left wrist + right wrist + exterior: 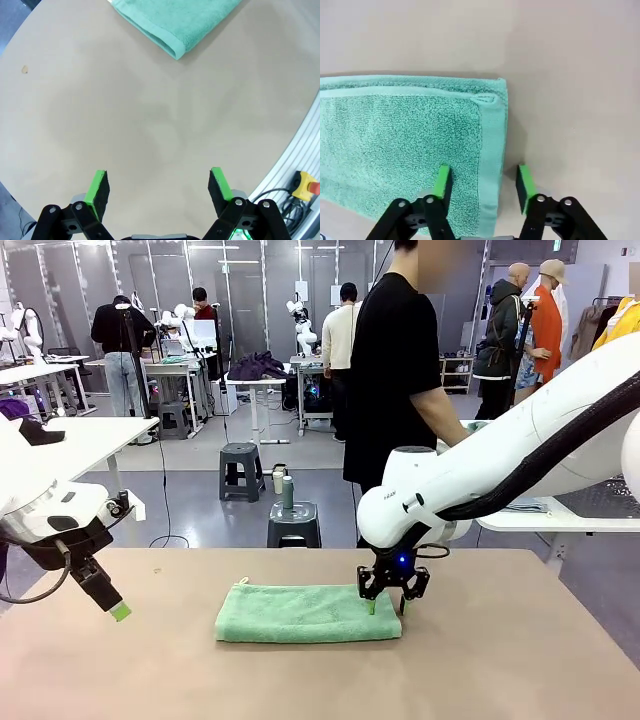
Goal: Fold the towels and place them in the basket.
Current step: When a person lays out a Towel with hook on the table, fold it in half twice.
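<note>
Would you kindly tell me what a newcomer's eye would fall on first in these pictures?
The folded mint-green towel lying mid-table stands out first, the right end effector straddling its right-hand hem, jaws apart. The left end effector hangs open above bare table at the left; a person in black stands at the far side.

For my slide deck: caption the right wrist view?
Right gripper straddles the folded towel's hemmed short edge, jaws apart, on the tan table.

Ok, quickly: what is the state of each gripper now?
Left gripper: open, holding nothing.
Right gripper: open, fingers astride the towel edge, not gripping it.
</note>
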Available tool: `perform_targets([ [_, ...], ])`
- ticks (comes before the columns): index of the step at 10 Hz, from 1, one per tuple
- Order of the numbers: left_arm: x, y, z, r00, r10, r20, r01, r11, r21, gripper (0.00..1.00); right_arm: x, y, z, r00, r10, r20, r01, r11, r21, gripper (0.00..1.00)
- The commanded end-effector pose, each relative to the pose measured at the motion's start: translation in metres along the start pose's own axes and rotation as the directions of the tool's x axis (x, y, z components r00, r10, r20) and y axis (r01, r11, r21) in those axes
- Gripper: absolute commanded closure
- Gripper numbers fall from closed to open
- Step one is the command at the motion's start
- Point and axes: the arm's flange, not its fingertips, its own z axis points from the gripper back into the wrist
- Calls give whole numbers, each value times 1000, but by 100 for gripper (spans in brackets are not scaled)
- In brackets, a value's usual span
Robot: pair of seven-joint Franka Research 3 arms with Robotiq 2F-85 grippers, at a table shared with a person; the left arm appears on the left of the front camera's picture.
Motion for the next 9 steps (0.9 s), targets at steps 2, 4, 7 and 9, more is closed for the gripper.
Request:
perform_targets([
  [2, 0, -2, -1, 1000, 15, -9, -15, 1000, 14, 0, 4, 5, -5, 999, -41, 12, 42, 999, -31, 100],
  [4, 0, -2, -1, 1000, 15, -9, -15, 1000, 14, 0, 4, 5, -5, 999, -41, 17, 42, 999, -29, 100],
  [7, 0, -2, -1, 1000, 15, -9, -15, 1000, 14, 0, 0, 6, 8, 999, -37, 39, 38, 999, -29, 100],
  [9, 0, -2, -1, 1000, 15, -9, -15, 1000, 14, 0, -4, 4, 28, 998, -18, 68, 20, 999, -31, 100],
])
